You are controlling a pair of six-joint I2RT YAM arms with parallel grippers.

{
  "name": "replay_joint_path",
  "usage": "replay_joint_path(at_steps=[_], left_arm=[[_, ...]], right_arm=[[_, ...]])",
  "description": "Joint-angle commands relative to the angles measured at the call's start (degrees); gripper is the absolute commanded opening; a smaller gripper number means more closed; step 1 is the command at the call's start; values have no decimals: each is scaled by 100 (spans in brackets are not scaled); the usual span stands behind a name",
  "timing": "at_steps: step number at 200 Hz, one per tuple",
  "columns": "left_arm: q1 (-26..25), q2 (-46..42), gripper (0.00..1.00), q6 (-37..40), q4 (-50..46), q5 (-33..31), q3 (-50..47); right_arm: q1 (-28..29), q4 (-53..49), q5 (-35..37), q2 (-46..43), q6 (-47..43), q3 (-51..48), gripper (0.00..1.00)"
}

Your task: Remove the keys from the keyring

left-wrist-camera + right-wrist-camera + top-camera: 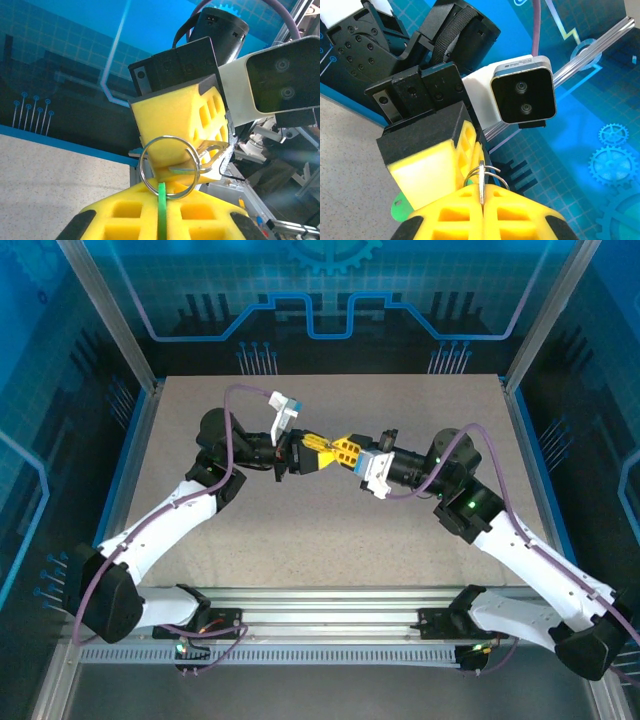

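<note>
Above the middle of the speckled beige table (300,540) the two arms meet nose to nose, the left gripper (316,456) and the right gripper (346,449) almost touching at their tips. Both carry chunky yellow fingers of matte, foam-like plastic, moulded with square lattice pockets and backed by black blocks. In the left wrist view the left fingers are pressed together on the keyring (161,212), a thin, flat, bright-green plastic tag seen edge-on as a narrow stripe in the seam between them; in the right wrist view its rounded end pokes out below the left finger. From the top of the tag rises a shiny round wire ring (142,165), doubled like a split ring, lying against the tip of the right gripper's finger. The right fingers are closed tight on the key (481,186), a slim grey metal piece seen edge-on in their seam; in the left wrist view its flat, polished, looped part juts sideways beside the ring. Everything is held clear of the table.
</note>
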Motion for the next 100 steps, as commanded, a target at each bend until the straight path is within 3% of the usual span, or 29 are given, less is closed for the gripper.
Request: replay_joint_path(at_steps=[1, 75, 100], left_arm=[[-473, -244, 17, 365, -131, 620, 124], [-466, -410, 32, 663, -403, 449, 81], [-456, -491, 29, 764, -509, 374, 54]], right_arm=[[-16, 117, 115, 393, 235, -133, 0], [-181, 216, -60, 260, 431, -193, 0], [-227, 241, -95, 227, 488, -212, 0]])
